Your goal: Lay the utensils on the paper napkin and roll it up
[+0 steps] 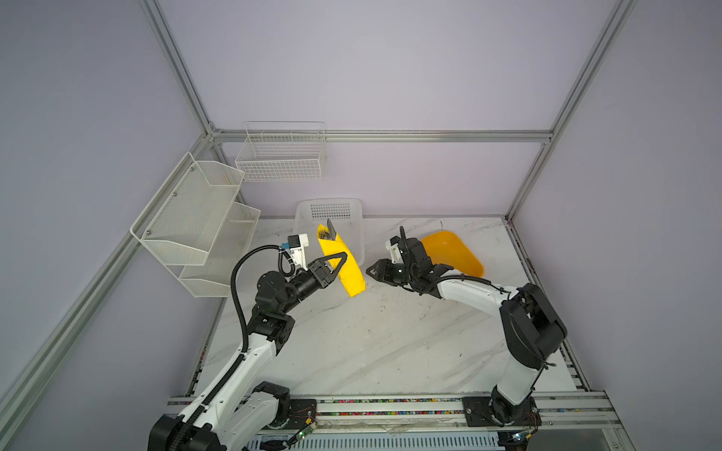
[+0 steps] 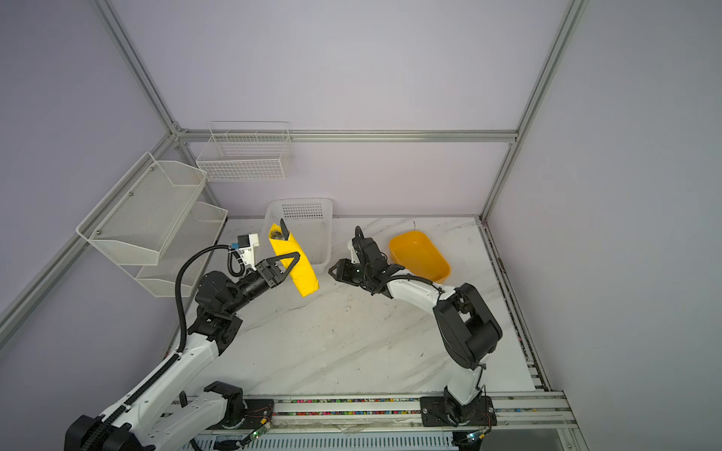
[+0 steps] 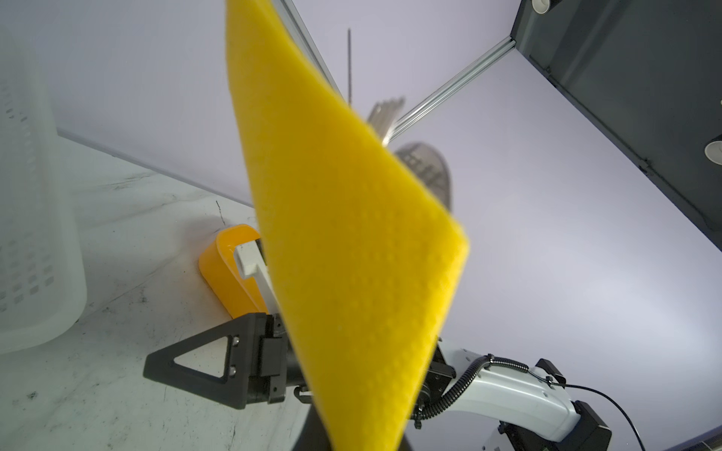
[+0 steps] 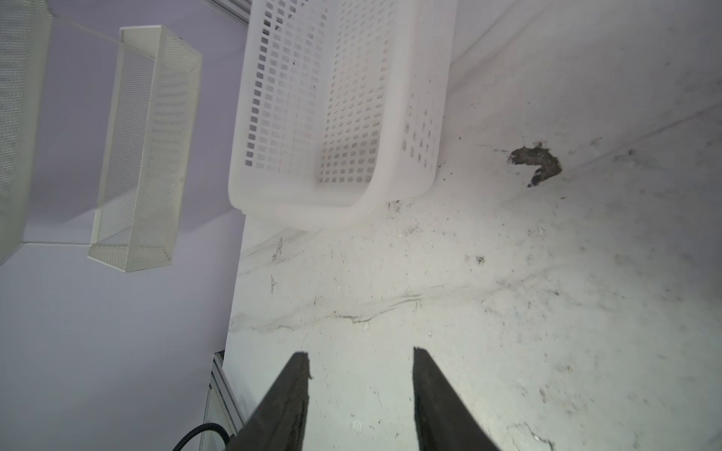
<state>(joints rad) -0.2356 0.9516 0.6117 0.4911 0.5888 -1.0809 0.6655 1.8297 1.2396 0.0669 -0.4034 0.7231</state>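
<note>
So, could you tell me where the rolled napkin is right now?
In both top views the napkin is left of centre, held off the table by the left gripper, next to the white basket.

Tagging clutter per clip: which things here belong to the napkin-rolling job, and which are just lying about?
Job: rolled yellow napkin, utensils inside it, left hand gripping it.
Lying about: white plastic basket, orange tub, wire wall basket, mesh shelf.

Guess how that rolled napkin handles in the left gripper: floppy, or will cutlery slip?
Probably stiff: the napkin roll holds straight in the left gripper, likely splinted by the utensils inside. Possibly top-heavy, since metal pokes out its upper end. Held tilted, cutlery could slide if the squeeze eases.
</note>
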